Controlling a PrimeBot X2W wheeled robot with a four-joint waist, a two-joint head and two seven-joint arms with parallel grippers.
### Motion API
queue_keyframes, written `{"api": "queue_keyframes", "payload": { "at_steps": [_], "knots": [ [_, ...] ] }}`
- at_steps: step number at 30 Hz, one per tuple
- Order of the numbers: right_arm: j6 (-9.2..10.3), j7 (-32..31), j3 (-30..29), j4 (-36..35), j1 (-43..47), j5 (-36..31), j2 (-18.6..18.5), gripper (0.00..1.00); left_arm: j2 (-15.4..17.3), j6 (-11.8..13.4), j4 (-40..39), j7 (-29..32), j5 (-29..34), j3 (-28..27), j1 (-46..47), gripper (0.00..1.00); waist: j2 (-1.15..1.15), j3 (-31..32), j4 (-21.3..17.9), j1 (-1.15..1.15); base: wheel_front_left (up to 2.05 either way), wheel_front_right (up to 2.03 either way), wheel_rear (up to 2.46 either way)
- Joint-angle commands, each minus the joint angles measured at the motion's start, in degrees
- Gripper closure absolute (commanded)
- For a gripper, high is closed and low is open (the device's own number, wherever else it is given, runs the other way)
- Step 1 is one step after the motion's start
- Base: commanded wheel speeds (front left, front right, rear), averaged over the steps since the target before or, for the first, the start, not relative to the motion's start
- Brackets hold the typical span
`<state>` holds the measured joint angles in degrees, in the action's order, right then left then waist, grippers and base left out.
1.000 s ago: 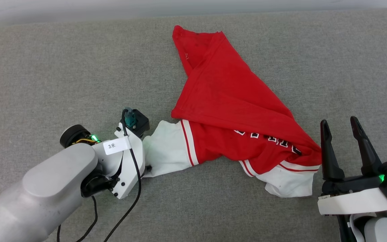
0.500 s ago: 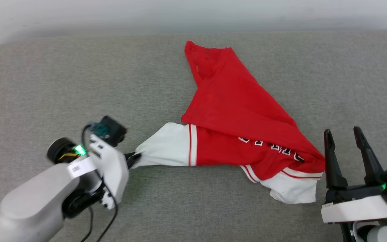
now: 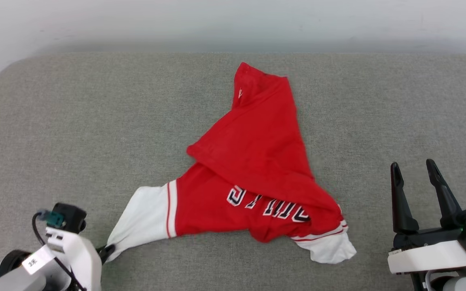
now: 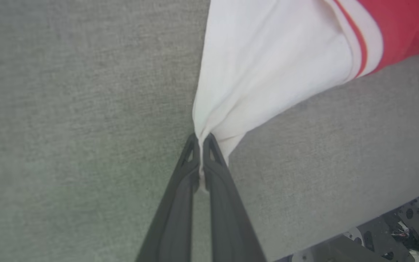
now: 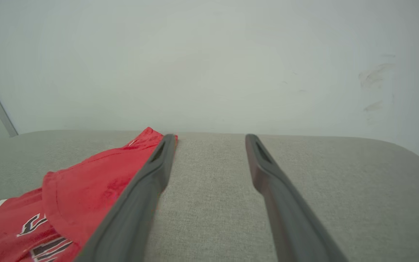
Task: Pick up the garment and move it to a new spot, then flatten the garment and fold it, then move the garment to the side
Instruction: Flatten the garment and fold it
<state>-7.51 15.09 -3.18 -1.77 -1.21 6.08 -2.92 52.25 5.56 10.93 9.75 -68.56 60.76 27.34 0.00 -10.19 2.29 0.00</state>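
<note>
Here, the garment (image 3: pixel 253 161) lies crumpled at the middle of the grey fabric surface (image 3: pixel 75 121), with a red flap folded over part of its lettering (image 3: pixel 265 204). Your left gripper (image 4: pixel 199 141) sits low at the near left, its fingers angled toward the garment and clamped together on the bunched tip of one white sleeve (image 4: pixel 267 62). Your right gripper (image 3: pixel 413 166) stands at the near right, fingers pointing away from you and spread apart, holding nothing, near the other white sleeve (image 3: pixel 330 248).
</note>
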Motion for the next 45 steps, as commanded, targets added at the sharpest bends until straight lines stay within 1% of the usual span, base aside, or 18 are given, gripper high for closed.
{"api": "queue_keyframes", "payload": {
  "at_steps": [1, 4, 8, 9, 10, 14, 16, 18, 21, 24, 26, 30, 33, 36, 39, 43, 44, 45],
  "knots": [
    [0.04, 0.1, -0.2, -0.1, 0.6, -0.4, 0.1, 0.0, 0.3, 0.5, 1.3, -0.5, -0.7, -0.2, -1.4, 1.0, 0.0, 0.0, -0.2, 0.0, 0.0, 0.0, 0.0],
    [0.04, 0.1, -0.4, 0.1, 0.7, -0.6, 0.1, 0.0, -0.9, 0.1, 3.9, -0.9, -2.6, -0.2, -3.3, 1.0, 0.0, 0.1, -0.3, 0.0, 0.0, 0.0, 0.0],
    [0.04, 0.1, -0.7, 0.3, 0.7, -1.2, 0.1, 0.0, -3.5, -0.8, 6.8, -2.4, -2.7, 0.1, -4.1, 1.0, 0.0, 0.9, -0.3, 0.0, 0.0, 0.0, 0.0],
    [0.04, 0.1, -0.8, 0.2, 0.7, -1.4, 0.1, 0.0, -4.1, -0.9, 7.3, -3.4, -2.1, 0.1, -3.8, 0.56, 0.0, 1.2, -0.2, 0.0, 0.0, 0.0, 0.0],
    [0.04, 0.1, -0.9, 0.1, 0.6, -1.7, 0.1, 0.0, -4.6, -0.6, 7.7, -4.7, -1.3, -0.1, -3.4, 0.0, 0.0, 1.6, 0.0, 0.0, 0.0, 0.0, 0.0],
    [0.04, 0.1, -1.3, -0.9, -0.2, -3.5, 0.1, 0.0, -6.0, 1.1, 8.0, -11.9, 2.0, -1.5, -2.0, 0.0, 0.0, 2.8, 0.7, 0.0, 0.0, 0.0, 0.0],
    [0.04, 0.1, -1.5, -1.9, -1.2, -4.5, -0.1, 0.0, -6.8, 3.0, 7.2, -16.0, 3.9, -2.3, -2.0, 0.0, 0.0, 3.4, 1.0, 0.0, 0.0, 0.0, 0.0],
    [0.04, 0.1, -1.4, -3.1, -2.1, -5.2, -1.1, 0.0, -7.6, 5.7, 6.0, -20.2, 5.5, -3.2, -2.3, 0.0, 0.0, 3.9, 1.3, 0.0, 0.0, 0.0, 0.0],
    [0.05, 0.1, -0.5, -4.8, -3.9, -5.5, -3.4, 0.0, -8.3, 9.8, 3.5, -23.7, 8.2, -5.1, -3.4, 0.0, 0.0, 4.6, 1.4, 0.0, 0.0, 0.0, 0.0],
    [0.05, 0.1, 1.5, -6.5, -5.8, -5.0, -7.1, 0.0, -9.5, 13.7, 0.3, -24.8, 11.5, -7.8, -4.8, 0.0, 0.0, 5.1, 1.6, 0.0, 0.0, 0.0, 0.0],
    [0.05, 0.1, 3.6, -6.9, -6.5, -4.4, -10.3, 0.0, -10.5, 15.6, -2.1, -25.0, 14.4, -11.1, -6.1, 0.0, 0.0, 5.3, 1.7, 0.0, 0.0, 0.0, 0.0],
    [0.05, -0.3, 9.6, -5.2, -6.9, -1.6, -17.3, 0.0, -13.0, 18.4, -6.2, -24.9, 22.0, -18.6, -10.7, 0.0, 0.0, 5.6, 1.8, 0.0, 0.0, 0.0, 0.0],
    [0.05, -4.5, 14.6, -5.1, -6.9, 1.4, -22.4, 0.0, -15.5, 20.3, -8.8, -24.9, 28.5, -24.5, -13.9, 0.0, 0.0, 5.7, 2.0, 0.0, 0.0, 0.0, 0.0],
    [0.05, -11.2, 19.5, -7.1, -6.2, 5.5, -26.7, 0.0, -18.3, 21.1, -10.9, -24.9, 34.1, -29.9, -17.6, 0.0, 0.0, 5.5, 2.1, 0.0, 0.0, 0.0, 0.0],
    [0.05, -19.3, 24.3, -9.5, -5.3, 9.8, -31.0, 0.0, -21.2, 21.0, -12.5, -25.0, 38.5, -34.3, -20.5, 0.0, 0.0, 5.2, 2.1, 0.0, 0.0, 0.0, 0.0],
    [0.05, -29.6, 28.7, -12.9, -4.4, 15.4, -35.3, 0.0, -24.4, 19.2, -13.4, -25.0, 42.9, -38.3, -23.8, 0.0, 0.0, 4.4, 2.4, 0.0, 0.0, 0.0, 0.0],
    [0.05, -29.6, 28.7, -12.9, -4.4, 15.4, -35.3, 0.0, -24.4, 19.2, -13.4, -25.0, 42.9, -38.3, -23.8, 0.0, 0.0, 4.4, 2.4, 0.0, 0.0, 0.0, 0.0],
    [0.05, -34.7, 30.3, -14.4, -4.1, 17.9, -36.9, 0.0, -26.0, 18.1, -13.7, -25.0, 44.7, -39.8, -24.6, 0.0, 0.0, 3.9, 2.7, 0.0, 0.0, 0.0, 0.0]
  ]
}}
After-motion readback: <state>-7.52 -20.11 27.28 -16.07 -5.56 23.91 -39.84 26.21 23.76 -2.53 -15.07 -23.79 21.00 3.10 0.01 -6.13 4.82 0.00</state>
